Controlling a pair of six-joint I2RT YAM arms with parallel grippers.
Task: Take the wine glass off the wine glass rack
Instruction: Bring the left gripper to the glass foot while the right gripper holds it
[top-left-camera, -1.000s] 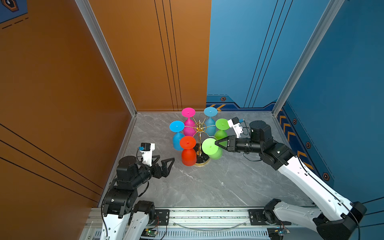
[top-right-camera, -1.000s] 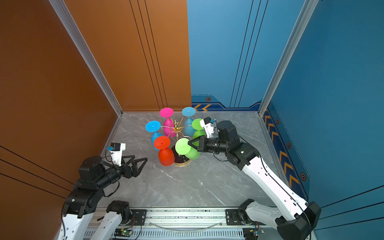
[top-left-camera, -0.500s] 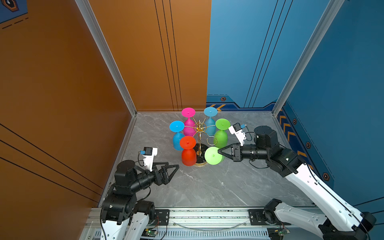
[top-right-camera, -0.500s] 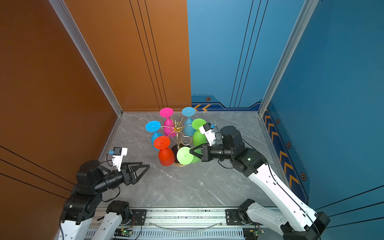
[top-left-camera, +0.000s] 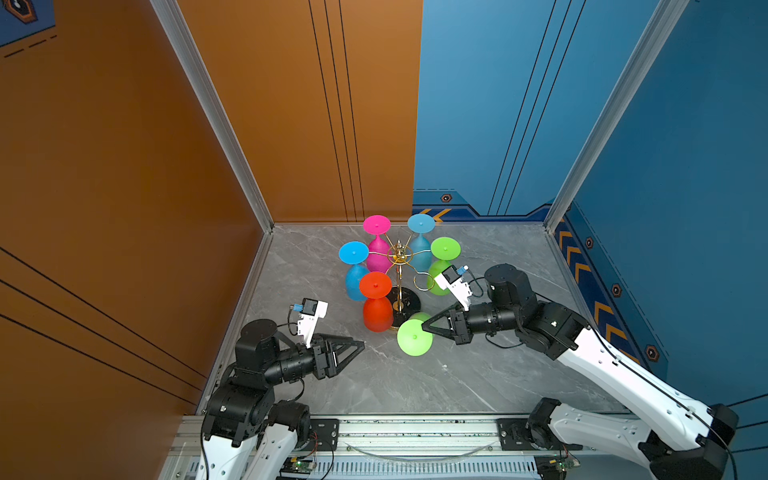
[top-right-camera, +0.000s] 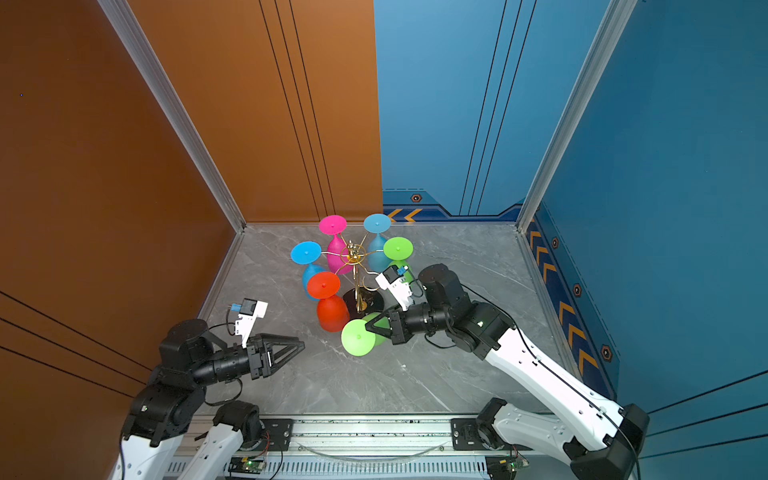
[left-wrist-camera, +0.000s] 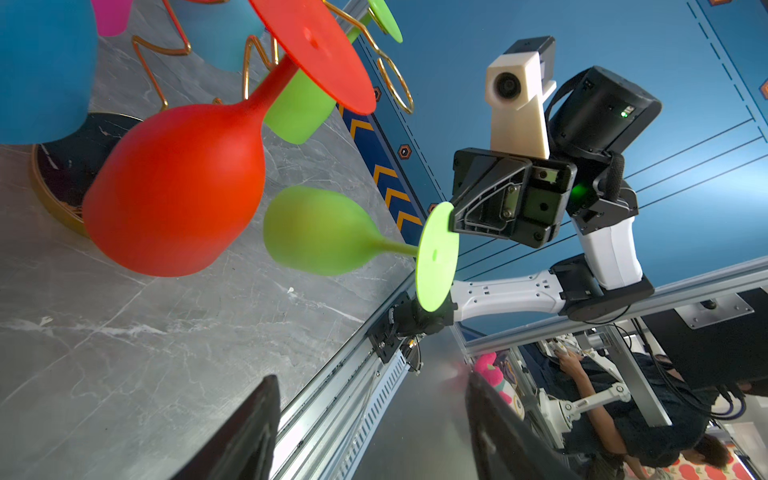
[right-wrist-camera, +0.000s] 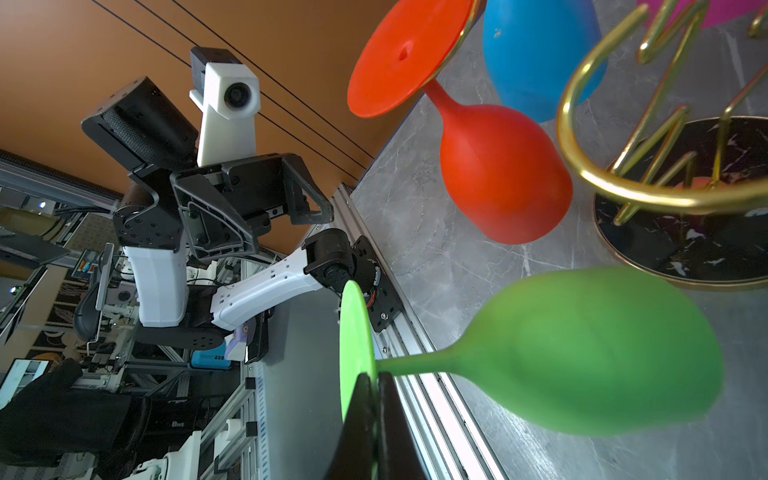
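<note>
Green wine glass (top-left-camera: 414, 338) off the wine glass rack (top-left-camera: 411, 299) — right arm.
You had the right gripper (top-left-camera: 426, 327) pinched shut on the foot-disc rim, glass held sideways at 6 o'clock from the rack base, bowl toward it. Left gripper (top-left-camera: 359, 344) at 7 o'clock: jaws apart, empty. Glass looked light, matte, likely plastic — a rim pinch may let the bowl swing; the stem seems the surer hold.

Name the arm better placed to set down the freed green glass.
Right, probably: the right gripper holds the freed green glass by its foot, clear of the rack; the left gripper is open and empty.
</note>
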